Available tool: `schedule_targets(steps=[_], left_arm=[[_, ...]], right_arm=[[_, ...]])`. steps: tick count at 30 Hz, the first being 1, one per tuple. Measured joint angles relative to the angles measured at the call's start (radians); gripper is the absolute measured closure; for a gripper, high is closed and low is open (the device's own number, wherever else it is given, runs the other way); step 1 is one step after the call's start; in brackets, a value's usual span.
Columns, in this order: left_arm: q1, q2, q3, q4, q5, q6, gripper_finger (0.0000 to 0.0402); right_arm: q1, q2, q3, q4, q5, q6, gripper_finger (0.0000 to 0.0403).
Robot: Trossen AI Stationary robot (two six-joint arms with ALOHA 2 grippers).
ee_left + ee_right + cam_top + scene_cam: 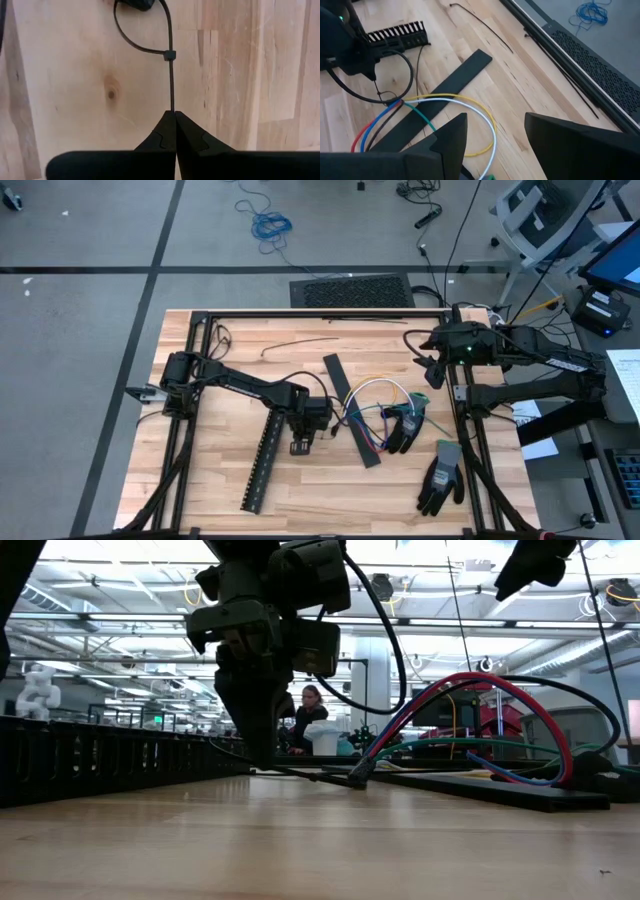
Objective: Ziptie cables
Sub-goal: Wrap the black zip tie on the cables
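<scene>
The cables (372,402), a loose loop of blue, red, yellow, white and green wires, lie over a flat black strip (352,410) at the table's middle; they also show in the right wrist view (445,102) and the low view (480,710). A thin black zip tie (171,80) runs from their left end to my left gripper (303,430), which is shut on it just left of the cables. Its head (170,55) sits partway along, with a loop (131,39) beyond. My right gripper (495,135) hangs open above the table's far right. My left gripper pinches the zip tie's free tail (172,106) between its two fingertips, coming steeply from above. The tail runs straight from the fingers (262,755) to the tie's head (358,778), low over the table.
A black slotted strip (263,462) lies aslant at the near left. Two dark gloves (404,427) (441,476) lie right of the cables. Another loose zip tie (298,343) rests near the far edge. A black frame (320,313) rims the table.
</scene>
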Motion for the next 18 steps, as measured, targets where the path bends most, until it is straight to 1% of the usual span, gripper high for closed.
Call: schedule_targets(steps=[6,11,18], left_arm=[[0.004,0.0,0.0,0.01,0.022,-0.018,0.0402],[0.024,0.0,0.001,0.066,0.028,-0.079,0.0402],[0.041,-0.002,0.069,0.052,0.082,-0.122,0.0402]], right_arm=[[0.0,0.0,0.0,0.013,0.0,0.0,0.0211],[0.0,0.0,0.0,0.012,0.0,0.0,0.0211],[0.0,0.0,0.0,0.012,0.0,0.0,0.0211]])
